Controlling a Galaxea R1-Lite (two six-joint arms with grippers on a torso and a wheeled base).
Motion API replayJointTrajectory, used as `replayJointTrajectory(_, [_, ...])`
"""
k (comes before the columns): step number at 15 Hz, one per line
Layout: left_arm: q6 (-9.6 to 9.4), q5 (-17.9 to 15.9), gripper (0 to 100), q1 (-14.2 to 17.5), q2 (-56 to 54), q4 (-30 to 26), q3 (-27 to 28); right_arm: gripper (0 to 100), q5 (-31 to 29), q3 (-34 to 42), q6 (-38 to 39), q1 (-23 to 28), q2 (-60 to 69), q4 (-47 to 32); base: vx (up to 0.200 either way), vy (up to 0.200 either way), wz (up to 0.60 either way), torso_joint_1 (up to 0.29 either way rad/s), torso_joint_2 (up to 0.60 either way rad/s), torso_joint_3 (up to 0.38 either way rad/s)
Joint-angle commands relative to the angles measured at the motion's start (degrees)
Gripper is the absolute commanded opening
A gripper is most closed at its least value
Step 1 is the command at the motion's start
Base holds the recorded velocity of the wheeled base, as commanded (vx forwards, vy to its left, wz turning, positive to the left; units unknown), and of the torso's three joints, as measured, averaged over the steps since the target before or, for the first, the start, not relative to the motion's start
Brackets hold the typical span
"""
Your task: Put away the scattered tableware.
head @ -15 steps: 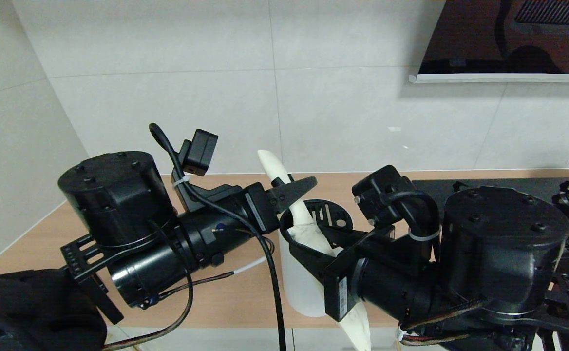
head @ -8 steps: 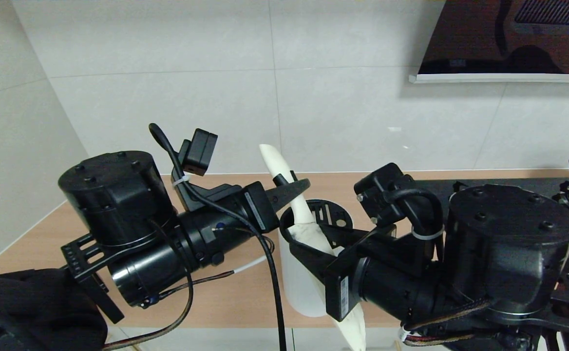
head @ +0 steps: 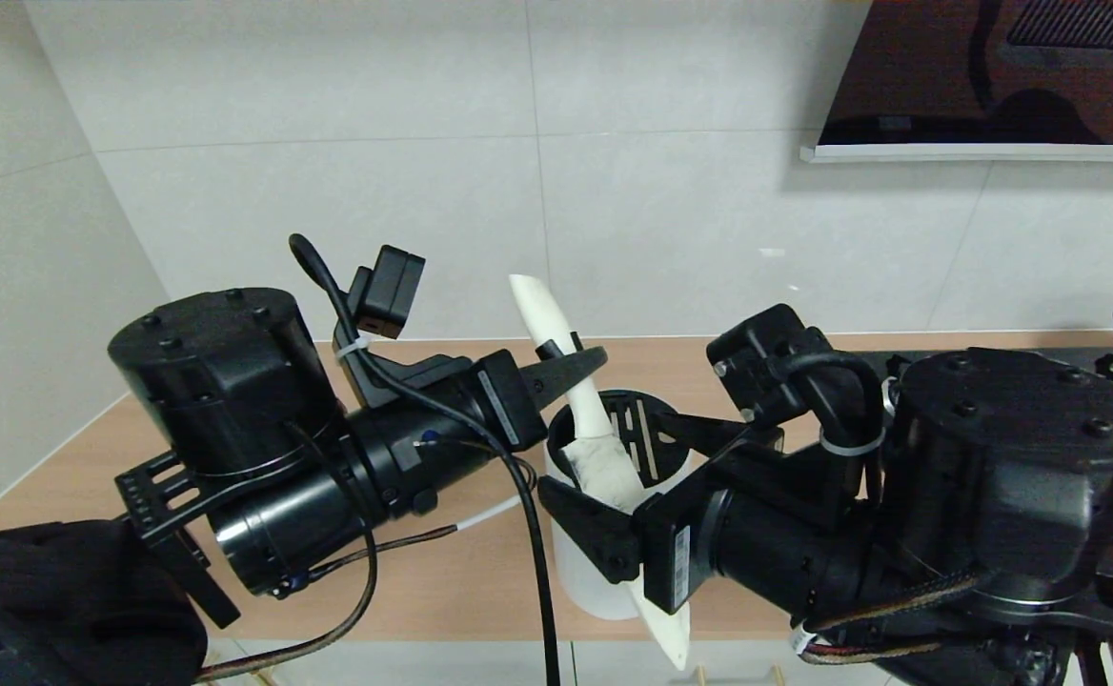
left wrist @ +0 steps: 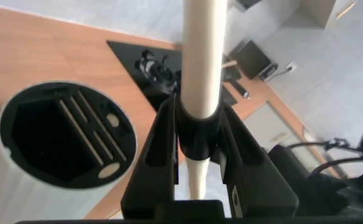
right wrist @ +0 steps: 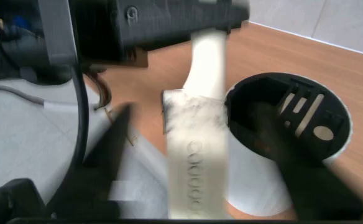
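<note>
The wooden worktop (head: 461, 581) is backed by a tiled wall; a black hob (left wrist: 150, 62) is set into it on the right; a white cylindrical holder (head: 580, 572) with a black slotted insert is stood near the front edge; a white knife (head: 545, 314) is held tilted just beside the holder's rim, outside it; the left tool (head: 566, 367) is clamped on its handle; the right tool (head: 609, 467) is spread apart around the blade, its fingers clear of it.

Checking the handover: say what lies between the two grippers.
The white utensil, held by the left gripper, running down between the right gripper's open fingers, in the head view.
</note>
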State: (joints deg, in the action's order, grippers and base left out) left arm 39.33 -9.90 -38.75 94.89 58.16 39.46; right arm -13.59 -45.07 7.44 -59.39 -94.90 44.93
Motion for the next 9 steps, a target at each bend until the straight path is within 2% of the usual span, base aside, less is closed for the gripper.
replayJointTrajectory(1, [0.05,0.4,0,0.0,-0.8,-0.6,0.8,100,0.0,0.2,-0.1,0.2,0.9,-0.1,0.0,0.0,0.0,0.0,0.0,0.0])
replayJointTrajectory(4, [-0.22,4.5,0,1.0,-3.0,-8.1,5.2,100,0.6,0.5,-0.2,4.2,5.4,-0.6,0.0,0.0,0.0,0.0,0.0,0.0])
replayJointTrajectory(6, [-0.65,8.9,0,2.4,-4.6,-13.0,9.9,100,2.3,0.2,-0.3,10.4,8.4,-0.8,0.0,0.0,0.0,0.0,0.0,0.0])
replayJointTrajectory(7, [-1.71,10.9,0,2.4,-5.3,-15.6,12.1,100,3.3,0.1,-0.3,12.5,9.1,-0.9,0.0,0.0,0.0,0.0,0.0,0.0])
replayJointTrajectory(8, [-3.64,12.8,0,2.4,-5.5,-18.7,14.9,100,4.3,-0.2,-0.3,14.6,9.5,-1.3,0.0,0.0,0.0,0.0,0.0,0.0])
replayJointTrajectory(9, [-7.42,16.8,0,2.4,-5.2,-24.3,21.1,100,5.2,-0.7,-0.3,17.3,10.1,-2.9,0.0,0.0,0.0,0.0,0.0,0.0])
